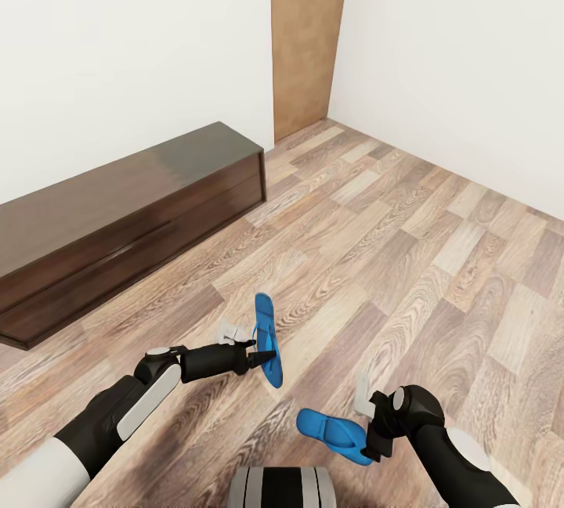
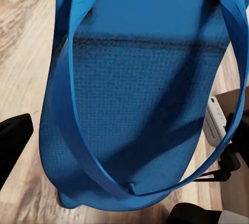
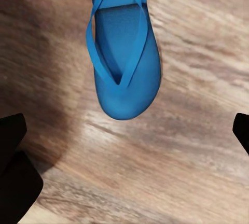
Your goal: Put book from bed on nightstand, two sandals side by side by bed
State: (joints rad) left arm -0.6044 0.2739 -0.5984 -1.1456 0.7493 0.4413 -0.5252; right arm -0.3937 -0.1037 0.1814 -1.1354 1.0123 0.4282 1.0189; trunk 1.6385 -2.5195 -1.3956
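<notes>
Two bright blue sandals show. One sandal [image 1: 266,328] stands on edge above the plank floor, with my left gripper [image 1: 258,355] shut on it. Seen from the left wrist, its sole and straps [image 2: 135,105] are very close, beside one black finger [image 2: 13,141]. The other sandal [image 1: 329,428] lies flat, strap side up, just left of my right gripper [image 1: 374,441]. From the right wrist, this sandal [image 3: 124,53] sits beyond the fingertips of the right gripper [image 3: 127,130], whose jaws stand wide apart and open. The book, bed and nightstand are out of view.
A long dark glossy bench-like unit [image 1: 117,226] runs along the white wall at left. A wooden door panel [image 1: 305,30] stands in the far corner. Wood-plank floor [image 1: 407,242] stretches ahead and right. My base [image 1: 282,488] is at the bottom edge.
</notes>
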